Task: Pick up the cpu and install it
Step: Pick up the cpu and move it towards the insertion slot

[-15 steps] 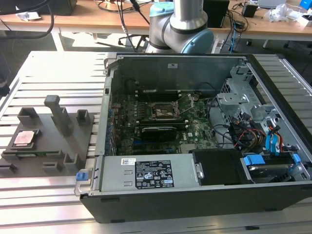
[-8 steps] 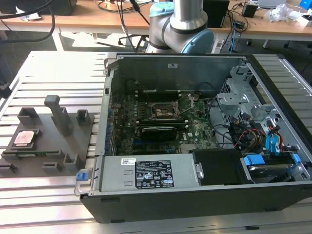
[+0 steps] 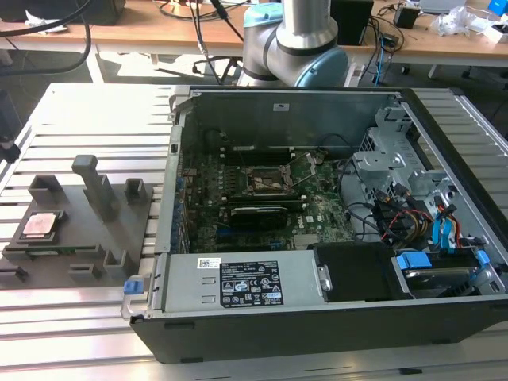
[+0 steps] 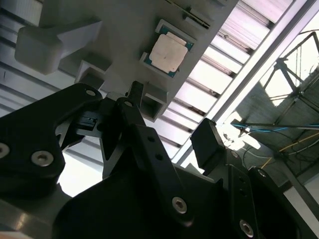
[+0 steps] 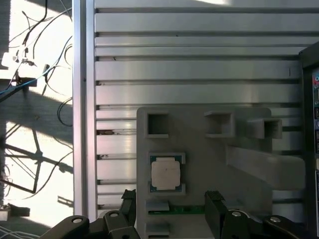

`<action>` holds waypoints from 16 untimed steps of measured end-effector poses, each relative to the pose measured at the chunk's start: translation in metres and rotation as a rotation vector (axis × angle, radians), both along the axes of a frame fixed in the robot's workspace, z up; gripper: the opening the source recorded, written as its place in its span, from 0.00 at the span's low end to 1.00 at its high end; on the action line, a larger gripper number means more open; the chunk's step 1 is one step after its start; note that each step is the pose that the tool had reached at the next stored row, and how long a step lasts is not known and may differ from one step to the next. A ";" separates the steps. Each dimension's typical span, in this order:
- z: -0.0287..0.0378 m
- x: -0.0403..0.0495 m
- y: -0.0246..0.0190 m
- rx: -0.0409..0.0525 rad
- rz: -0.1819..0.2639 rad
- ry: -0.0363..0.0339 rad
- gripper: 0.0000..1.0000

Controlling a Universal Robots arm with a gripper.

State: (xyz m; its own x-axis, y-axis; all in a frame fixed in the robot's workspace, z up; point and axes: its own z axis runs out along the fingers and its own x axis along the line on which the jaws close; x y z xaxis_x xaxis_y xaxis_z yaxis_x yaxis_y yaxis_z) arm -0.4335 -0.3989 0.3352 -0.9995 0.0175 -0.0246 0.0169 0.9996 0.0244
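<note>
Hovering above the grey fixture at the exterior view's left, the gripper holds its jaws apart, empty. An off-centre descent would probably tilt or jam the cpu, a pale square chip with a dark rim, lying flat in its recess.

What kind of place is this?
Probably a robotics lab or workshop: an open computer case sits on a slatted metal table, a grey fixture beside it holds the cpu, and desks strewn with cables stand behind the robot arm.
</note>
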 end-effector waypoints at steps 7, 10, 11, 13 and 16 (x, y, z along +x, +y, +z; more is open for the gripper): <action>-0.0050 0.0000 0.0000 0.0000 0.000 0.0000 0.66; -0.0067 0.0000 0.0000 0.0000 0.000 0.0000 0.66; -0.0072 0.0000 0.0000 0.0000 0.000 0.0000 0.66; -0.0083 0.0000 0.0000 -0.0001 0.000 0.0000 0.66; -0.0097 0.0000 0.0000 0.0000 0.000 0.0000 0.66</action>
